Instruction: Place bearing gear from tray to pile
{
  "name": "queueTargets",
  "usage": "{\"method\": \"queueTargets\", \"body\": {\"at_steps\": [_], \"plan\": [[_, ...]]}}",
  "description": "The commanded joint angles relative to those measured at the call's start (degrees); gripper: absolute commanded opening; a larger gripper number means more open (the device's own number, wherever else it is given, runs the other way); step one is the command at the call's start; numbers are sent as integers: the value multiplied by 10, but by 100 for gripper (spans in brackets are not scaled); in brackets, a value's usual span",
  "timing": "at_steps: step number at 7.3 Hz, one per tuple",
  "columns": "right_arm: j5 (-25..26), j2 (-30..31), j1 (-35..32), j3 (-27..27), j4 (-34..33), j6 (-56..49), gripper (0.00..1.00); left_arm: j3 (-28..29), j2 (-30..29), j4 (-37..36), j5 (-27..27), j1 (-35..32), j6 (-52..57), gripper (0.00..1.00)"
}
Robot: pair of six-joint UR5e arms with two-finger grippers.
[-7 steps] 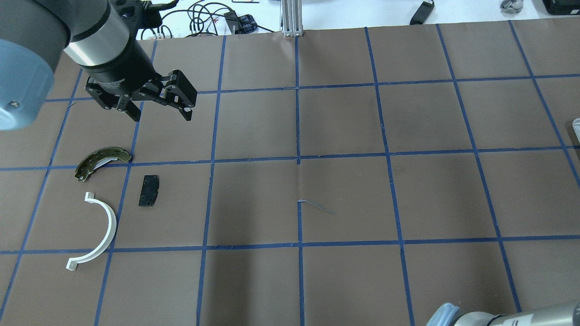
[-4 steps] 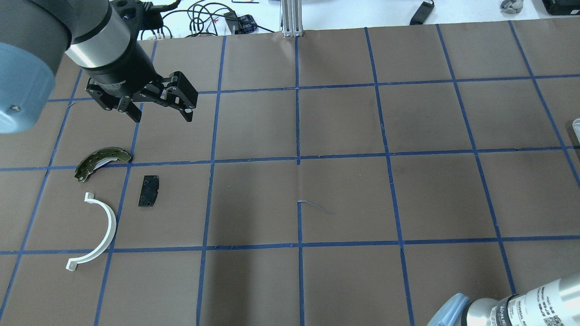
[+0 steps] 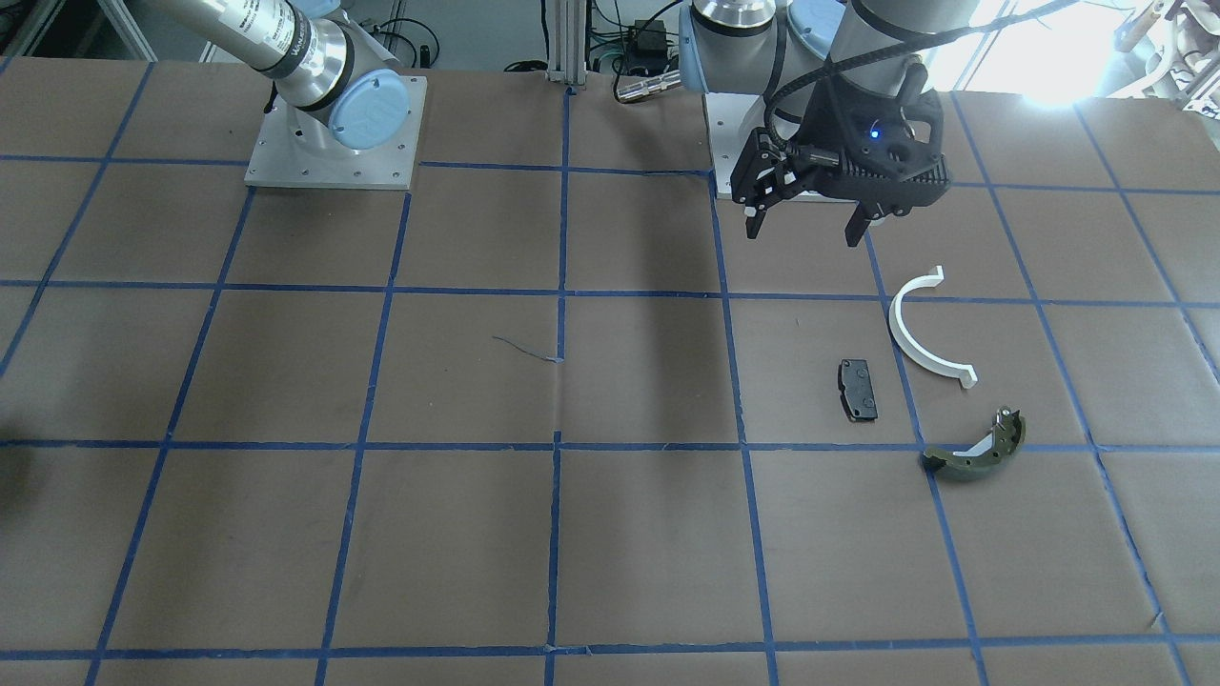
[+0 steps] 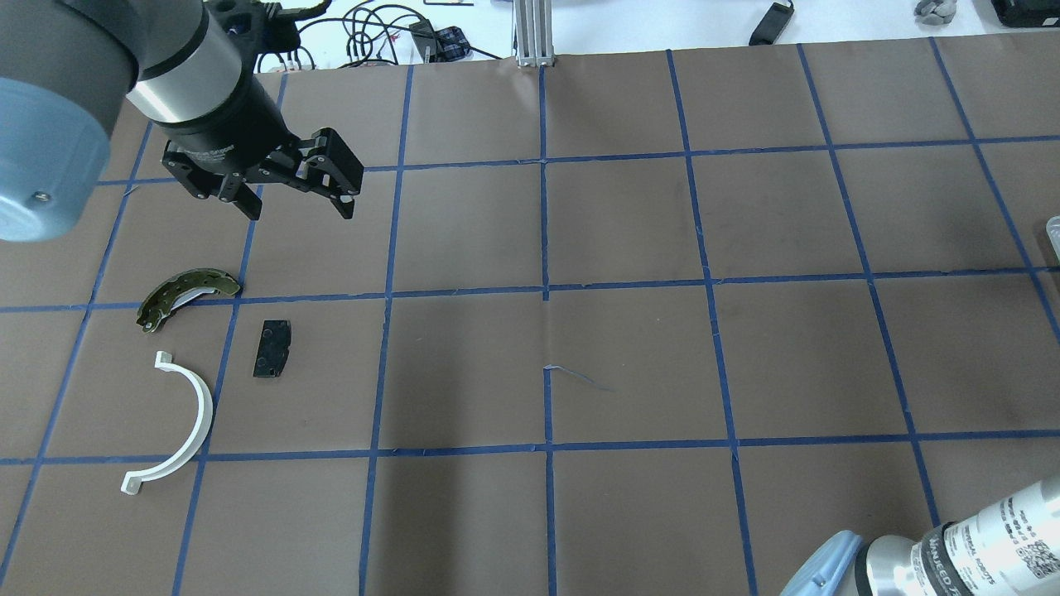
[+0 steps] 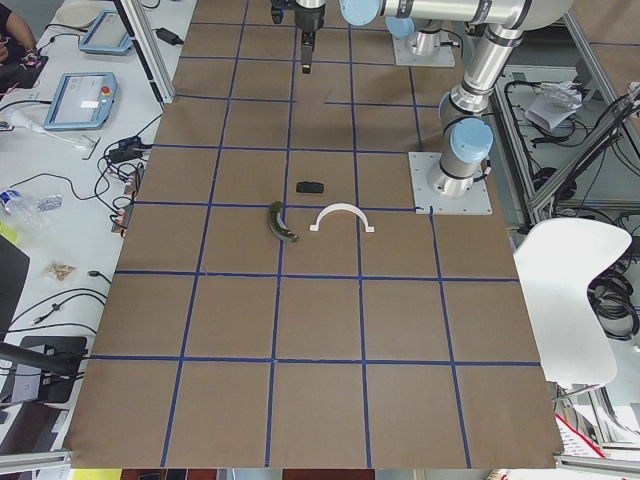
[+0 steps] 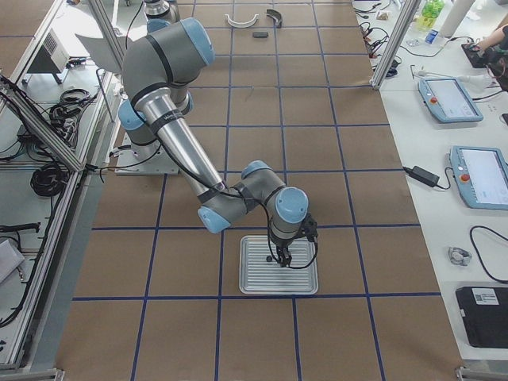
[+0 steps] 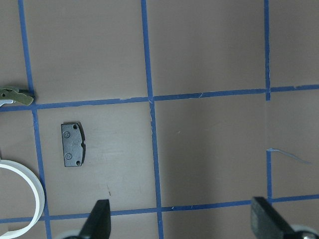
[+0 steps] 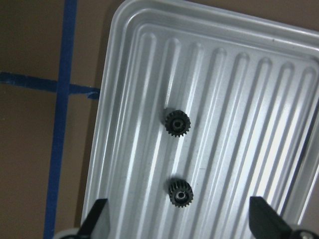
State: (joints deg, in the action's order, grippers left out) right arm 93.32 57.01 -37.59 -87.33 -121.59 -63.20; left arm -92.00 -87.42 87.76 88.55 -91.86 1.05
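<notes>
Right arm (image 4: pixel 981 542) advanced; tray (image 8: pixel 130 99) holds two gears (image 8: pixel 177 123).

Table (image 4: pixel 629 223): brown covering, blue tape grid; a loose tape end (image 4: pixel 580 377) lifts near the table's centre.
Aluminium post (image 4: pixel 534 33): upright at the table's far edge.
Black cables (image 4: pixel 389 37): tangled just beyond the table's far edge.
Teach pendants (image 6: pixel 448 99), two: on the white bench alongside the table.
White chair (image 5: pixel 572 290): beside the table.

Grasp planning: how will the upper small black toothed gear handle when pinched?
The upper small black toothed gear looks solid: probably rigid, light. Lying flat on the ribbed silver tray, it likely won't roll, but may skid along ribs.
</notes>
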Motion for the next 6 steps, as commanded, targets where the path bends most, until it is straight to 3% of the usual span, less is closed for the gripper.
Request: {"method": "queueTargets", "body": {"at_steps": [1, 3, 6], "plan": [[7, -26, 3, -2, -31, -15, 96, 0, -1, 0, 0, 0, 0, 100], [7, -36, 9, -6, -30, -25, 95, -1, -4, 0, -1, -3, 0, 100], [8, -35, 23, -10, -22, -34, 84, 0, -6, 0, -2, -3, 1, 100]]}}
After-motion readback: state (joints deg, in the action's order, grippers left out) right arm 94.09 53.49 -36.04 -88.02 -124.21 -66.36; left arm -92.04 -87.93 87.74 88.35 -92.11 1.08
